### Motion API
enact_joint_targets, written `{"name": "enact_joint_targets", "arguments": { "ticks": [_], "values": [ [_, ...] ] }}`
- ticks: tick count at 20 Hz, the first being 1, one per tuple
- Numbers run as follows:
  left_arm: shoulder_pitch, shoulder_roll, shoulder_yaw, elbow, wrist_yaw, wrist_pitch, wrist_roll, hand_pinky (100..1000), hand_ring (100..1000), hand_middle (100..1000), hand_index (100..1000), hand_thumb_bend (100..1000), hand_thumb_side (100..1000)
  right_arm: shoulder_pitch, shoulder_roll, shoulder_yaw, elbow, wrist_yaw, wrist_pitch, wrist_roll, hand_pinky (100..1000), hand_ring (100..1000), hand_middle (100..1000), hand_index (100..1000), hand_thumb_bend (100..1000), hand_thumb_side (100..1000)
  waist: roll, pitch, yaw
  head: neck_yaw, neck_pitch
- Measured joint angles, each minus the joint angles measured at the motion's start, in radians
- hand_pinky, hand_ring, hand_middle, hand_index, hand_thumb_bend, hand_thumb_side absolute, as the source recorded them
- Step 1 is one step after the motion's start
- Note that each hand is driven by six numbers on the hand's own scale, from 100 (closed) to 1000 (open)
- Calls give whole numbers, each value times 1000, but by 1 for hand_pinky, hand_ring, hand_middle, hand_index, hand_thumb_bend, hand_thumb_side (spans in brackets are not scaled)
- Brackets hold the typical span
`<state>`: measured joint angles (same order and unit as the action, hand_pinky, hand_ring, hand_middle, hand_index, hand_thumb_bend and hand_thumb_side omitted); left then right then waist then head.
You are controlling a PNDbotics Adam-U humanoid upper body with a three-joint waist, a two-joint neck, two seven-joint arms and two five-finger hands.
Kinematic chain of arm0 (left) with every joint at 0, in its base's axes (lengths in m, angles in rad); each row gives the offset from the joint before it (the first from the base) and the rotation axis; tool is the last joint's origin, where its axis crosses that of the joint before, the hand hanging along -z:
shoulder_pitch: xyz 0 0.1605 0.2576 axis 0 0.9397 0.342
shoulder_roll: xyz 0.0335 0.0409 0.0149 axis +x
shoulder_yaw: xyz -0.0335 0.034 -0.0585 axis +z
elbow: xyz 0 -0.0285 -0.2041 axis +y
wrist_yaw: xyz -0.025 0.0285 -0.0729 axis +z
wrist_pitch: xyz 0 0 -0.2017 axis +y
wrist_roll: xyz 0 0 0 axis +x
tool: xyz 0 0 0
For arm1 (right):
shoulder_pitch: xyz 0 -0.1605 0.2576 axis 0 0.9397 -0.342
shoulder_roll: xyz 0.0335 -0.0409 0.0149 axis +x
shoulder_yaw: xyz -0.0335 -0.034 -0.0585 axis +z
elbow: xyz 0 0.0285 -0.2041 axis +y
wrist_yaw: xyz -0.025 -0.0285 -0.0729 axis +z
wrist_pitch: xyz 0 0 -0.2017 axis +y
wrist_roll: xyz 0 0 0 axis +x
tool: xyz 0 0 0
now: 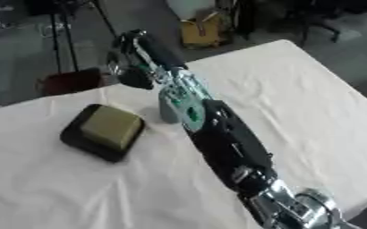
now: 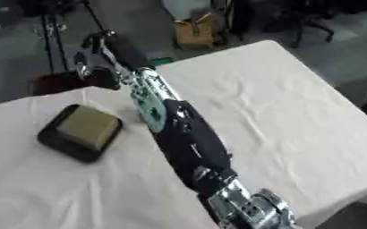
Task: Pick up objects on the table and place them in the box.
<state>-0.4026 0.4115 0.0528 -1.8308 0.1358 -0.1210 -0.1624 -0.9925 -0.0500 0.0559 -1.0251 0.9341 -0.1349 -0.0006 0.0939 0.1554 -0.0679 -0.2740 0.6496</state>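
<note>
Right arm [image 1: 226,147] comes in from the near right corner and runs diagonally across the bench [image 1: 296,98] to the far left. Forearm is black, with silver joints and a greenish section near the wrist.

Right hand [image 2: 96,60] is raised above the bench, seen against the floor beyond the far left edge. It's dark and blurred; can't tell whether the fingers are clenched, released or grasping anything.

Box [image 1: 104,131]: black, squarish with rounded corners, sitting on the left part of the bench, turned at an angle to the bench edges. An olive-yellow block [image 2: 86,126] fills its top or inside; can't tell whether that's a lid, a liner or an object lying in it. The box is left of the arm, not touching it.

A grey rounded shape [image 1: 168,109] sits on the bench right against the wrist section, between the box and the arm, partly hidden by the arm. Can't make out what it is.

Bench is covered with a wrinkled white cloth.

Left hand doesn't show in either view.
</note>
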Motion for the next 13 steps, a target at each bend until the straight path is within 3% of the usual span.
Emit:
{"name": "enact_joint_targets", "arguments": {
  "ticks": [13],
  "values": [
    [1, 0, 1, -3, 1, -4, 28, 730, 664, 811, 884, 666, 758, 25, -57, -18, -29, -41, 47, 4, 726, 702, 653, 786, 136, 559, 2, 4, -1, 9, -7]
  ]
}}
